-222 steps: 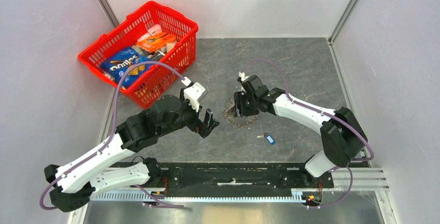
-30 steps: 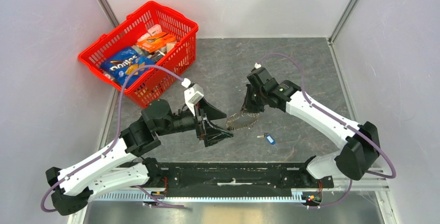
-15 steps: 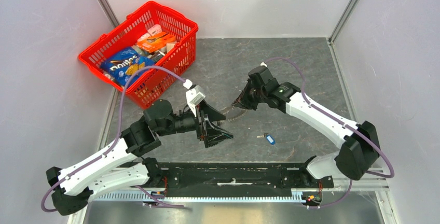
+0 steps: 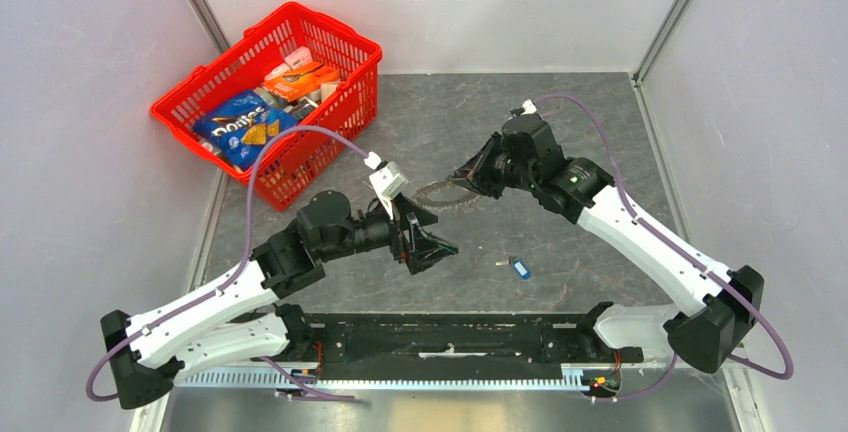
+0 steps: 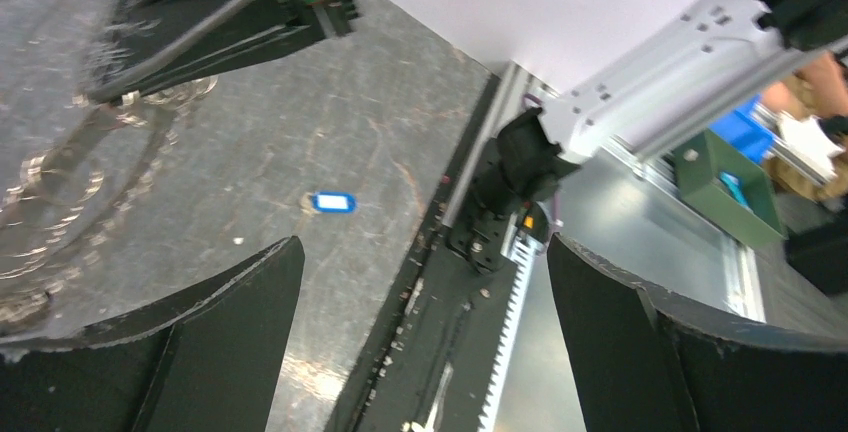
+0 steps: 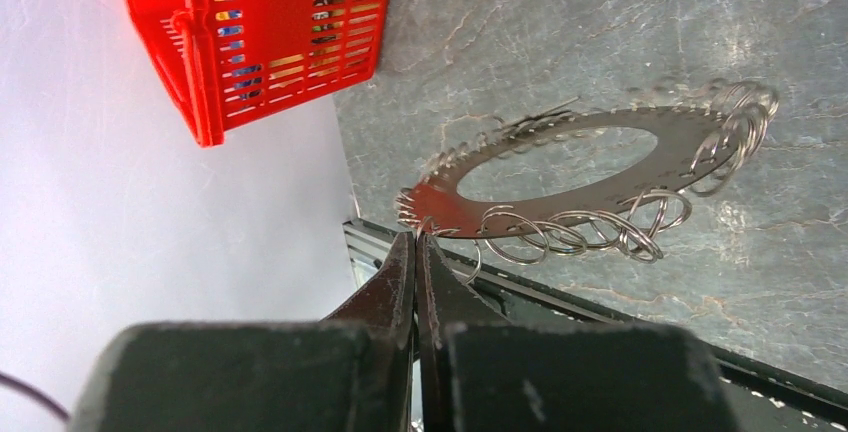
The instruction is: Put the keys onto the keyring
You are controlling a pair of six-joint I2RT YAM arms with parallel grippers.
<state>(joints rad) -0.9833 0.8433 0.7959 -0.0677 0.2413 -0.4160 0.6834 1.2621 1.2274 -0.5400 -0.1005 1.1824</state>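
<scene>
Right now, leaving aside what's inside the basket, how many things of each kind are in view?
Claws: 2, left claw and right claw
Basket: 1
Metal ring: 1
Blue tag: 1
Total: 5

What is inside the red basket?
The red basket holds a blue chip bag, an orange box and a white box. Anything lying underneath them is covered, so it can't be seen.
</scene>
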